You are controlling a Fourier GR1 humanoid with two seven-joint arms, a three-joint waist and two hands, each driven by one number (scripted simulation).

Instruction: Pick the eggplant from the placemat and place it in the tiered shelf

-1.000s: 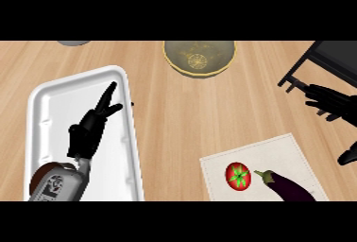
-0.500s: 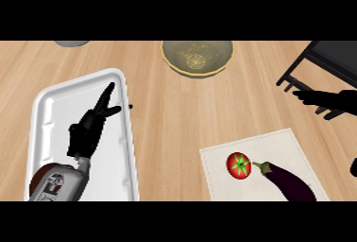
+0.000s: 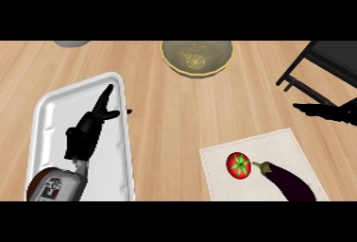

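On the placemat [image 3: 272, 146], at the lower right of the counter, the eggplant [image 3: 289, 183] lies along the mat's right-hand side with its green stem pointing toward the tomato [image 3: 238, 165], which sits just beside it on the same mat. The shelf [image 3: 327, 61] stands well apart from the mat, toward the far right corner. The right hand [image 3: 327, 111] shows only as a dark sliver at the right edge, between shelf and mat; whether its fingers are apart or together cannot be told. It holds nothing. The left hand [image 3: 90, 127] rests over the white tray [image 3: 52, 101], well to the left of the mat, fingers straight and relaxed, and takes no part in this step. The step in hand is judged to be the approach to the eggplant. Bring the right hand in over the mat's right side, away from the tomato. Align the fingers across the eggplant's thick purple body, not the stem. Close only once the hand straddles the body, so that the tomato is not nudged.
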